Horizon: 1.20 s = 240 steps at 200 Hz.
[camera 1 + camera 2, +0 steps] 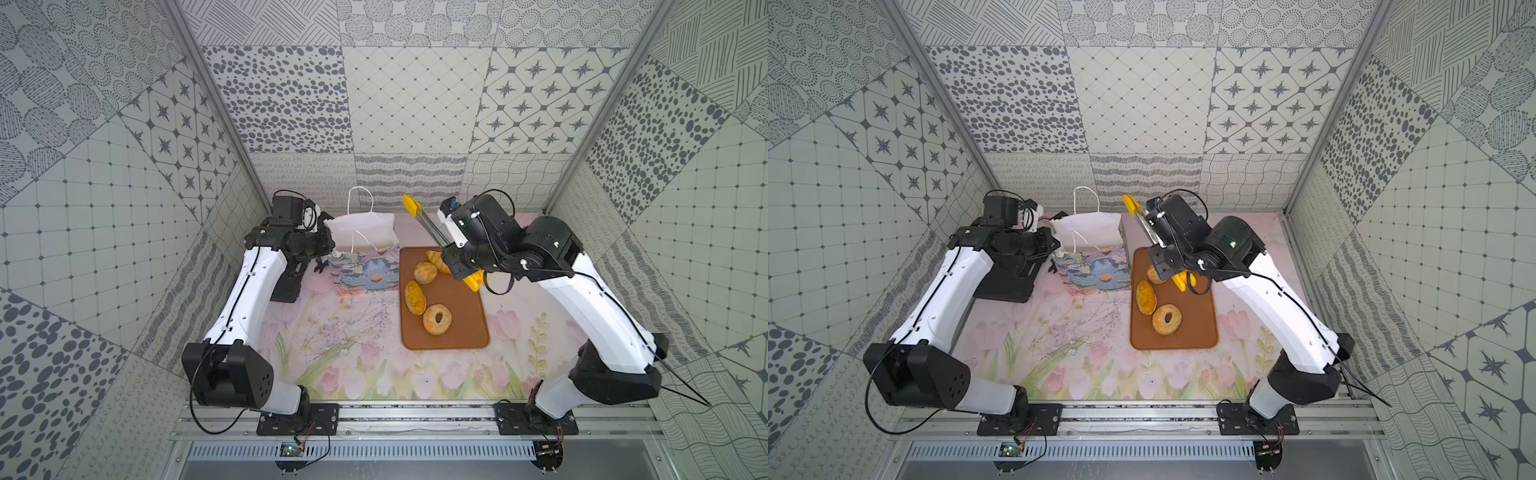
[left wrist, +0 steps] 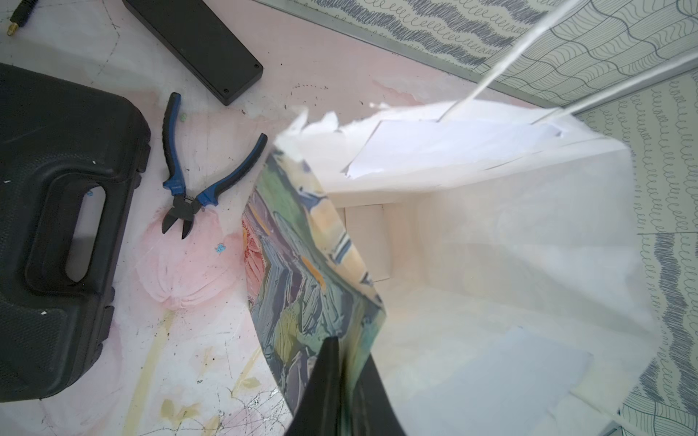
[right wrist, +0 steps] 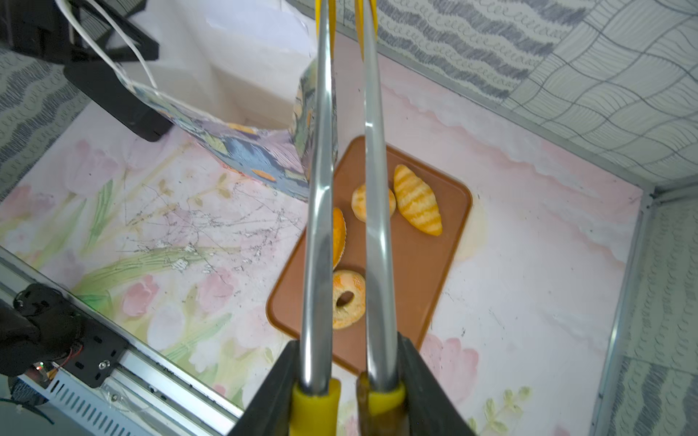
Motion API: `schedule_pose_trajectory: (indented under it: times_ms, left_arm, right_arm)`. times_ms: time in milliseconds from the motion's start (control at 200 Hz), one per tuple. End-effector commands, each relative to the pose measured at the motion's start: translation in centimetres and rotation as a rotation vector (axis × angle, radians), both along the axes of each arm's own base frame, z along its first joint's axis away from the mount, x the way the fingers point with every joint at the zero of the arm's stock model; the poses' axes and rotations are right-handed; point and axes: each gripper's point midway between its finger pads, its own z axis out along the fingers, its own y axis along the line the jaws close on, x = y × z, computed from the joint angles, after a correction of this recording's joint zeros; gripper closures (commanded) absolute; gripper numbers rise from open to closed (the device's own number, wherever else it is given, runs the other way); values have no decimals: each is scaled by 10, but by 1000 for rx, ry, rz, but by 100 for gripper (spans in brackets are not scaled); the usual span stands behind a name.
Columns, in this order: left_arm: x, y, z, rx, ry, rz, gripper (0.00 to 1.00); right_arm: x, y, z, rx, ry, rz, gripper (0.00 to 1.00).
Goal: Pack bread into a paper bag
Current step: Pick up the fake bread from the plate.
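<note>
Partly hidden behind tongs [image 3: 319, 226]: round bun [image 3: 358, 205], oval bun [image 3: 339, 236], bagel [image 3: 349, 313]; croissant [image 3: 417, 200] seen whole. Pinched at rim by left gripper [image 2: 345, 362]: bag [image 2: 491, 234], open, white inside. Clamped in right gripper [image 3: 345, 351]: tongs.

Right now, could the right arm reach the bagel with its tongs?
Probably yes: the bagel lies uncovered on the brown tray, nothing above it, and the right gripper holds the tongs raised nearby.

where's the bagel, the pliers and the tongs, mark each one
bagel [image 1: 437, 329]: in a top view, on the near side of its ring
pliers [image 2: 184, 204]: left wrist view, on the black head at the pivot
tongs [image 3: 319, 211]: right wrist view, midway along one steel arm
</note>
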Motion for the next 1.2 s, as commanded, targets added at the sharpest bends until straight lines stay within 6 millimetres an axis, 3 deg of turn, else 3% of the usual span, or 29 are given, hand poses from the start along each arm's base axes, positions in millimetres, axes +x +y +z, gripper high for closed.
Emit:
schedule_pose_trajectory:
  times_ms: [0, 205, 490, 760, 1196]
  left_arm:
    - [2, -1, 2, 1, 5, -6, 88]
    - [2, 0, 5, 8, -2, -4, 86]
    - [0, 0, 3, 7, 10, -7, 85]
    - [-2, -1, 1, 6, 16, -8, 83]
    - [-2, 1, -3, 8, 23, -4, 83]
  right_arm:
    - [-15, -21, -15, 47, 31, -93, 58]
    - [-46, -31, -81, 72, 195, -131, 59]
    - [-56, -29, -131, 27, 293, -128, 55]
    - [-63, -22, -154, 26, 359, -112, 40]
    - [-56, 9, -187, 15, 443, -72, 40]
